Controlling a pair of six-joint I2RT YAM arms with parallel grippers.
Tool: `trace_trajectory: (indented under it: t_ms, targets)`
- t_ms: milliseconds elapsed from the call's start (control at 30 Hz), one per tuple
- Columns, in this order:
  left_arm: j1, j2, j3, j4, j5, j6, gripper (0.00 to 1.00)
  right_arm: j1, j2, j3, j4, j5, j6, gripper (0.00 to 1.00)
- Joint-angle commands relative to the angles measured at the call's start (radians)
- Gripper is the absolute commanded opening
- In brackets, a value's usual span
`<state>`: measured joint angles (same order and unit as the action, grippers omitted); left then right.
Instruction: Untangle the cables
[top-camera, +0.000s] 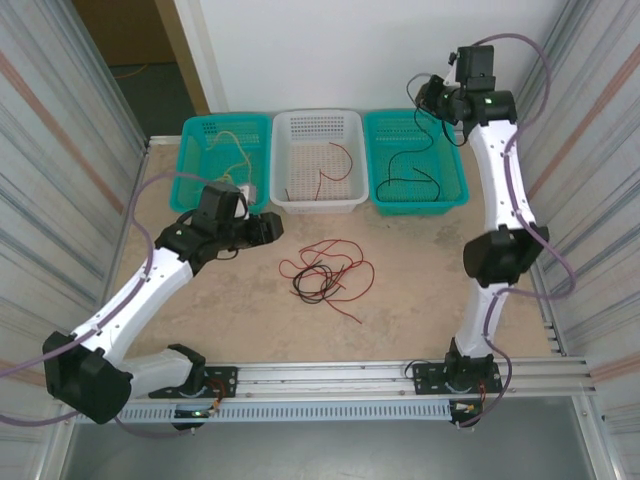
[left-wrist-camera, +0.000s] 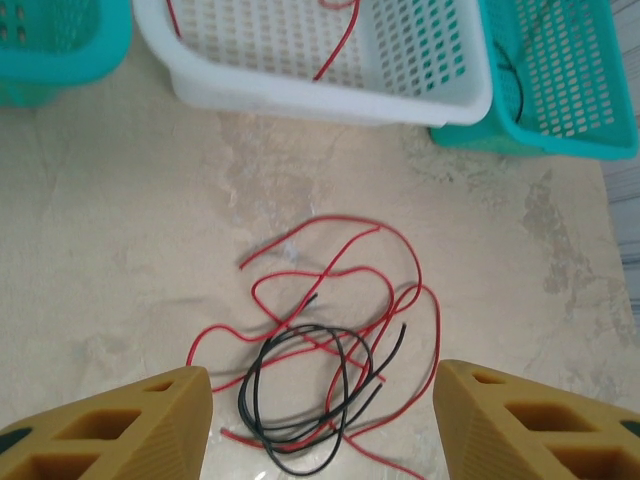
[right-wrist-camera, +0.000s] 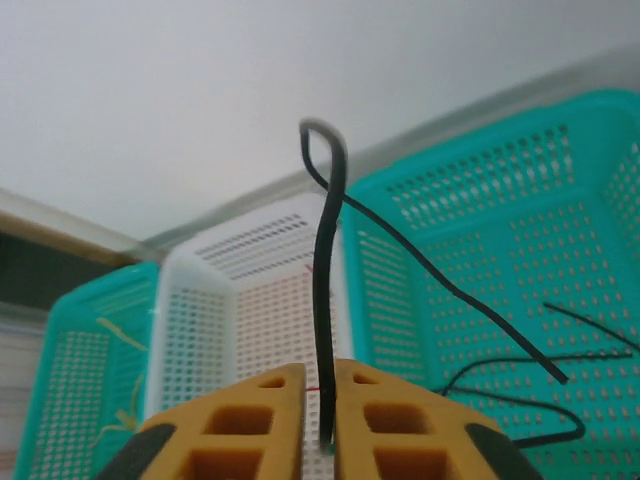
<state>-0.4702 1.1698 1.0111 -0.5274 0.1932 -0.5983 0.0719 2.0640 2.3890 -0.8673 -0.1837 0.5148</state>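
From above we see a tangle of thin red and black cables (top-camera: 325, 275) just in front of the white perforated plastic basket (top-camera: 318, 204). The left gripper (top-camera: 268, 228) is beside the tangle and the right gripper (top-camera: 422, 95) is raised to the basket's right. The left wrist view shows jaws wide over the tangle. In the right wrist view the jaws are narrow around a thin black wire (right-wrist-camera: 326, 300), and we cannot tell whether they pinch it.

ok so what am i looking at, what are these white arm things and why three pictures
Two robot arms are bolted to a table. One picture looks down from above; the others come from a camera on each wrist, so the yellow blocks are gripper fingers. A tangle of red and black cables lies on the table. The left gripper hovers open, aimed at it. The right gripper, above the right teal basket, has a black cable between its nearly closed fingers; whether they pinch it is unclear.
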Motion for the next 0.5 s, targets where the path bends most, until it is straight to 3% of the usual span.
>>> trace_trajectory:
  t_ms: [0,100,300,467]
  targets:
    - [0.003,0.016,-0.043,-0.006,0.038,-0.048,0.61,-0.021,0.046,0.085,-0.103,-0.033,-0.012,0.32]
    - [-0.015,0.045,-0.055,-0.037,0.012,-0.047,0.61,-0.029,0.049,0.080,-0.130,-0.036,-0.009,0.50]
    - [-0.028,0.165,-0.049,-0.116,0.003,-0.041,0.59,0.034,-0.088,-0.085,-0.134,-0.004,-0.057,0.52]
    - [-0.028,0.262,-0.060,-0.116,0.022,-0.058,0.57,0.173,-0.337,-0.454,-0.040,0.051,-0.076,0.52]
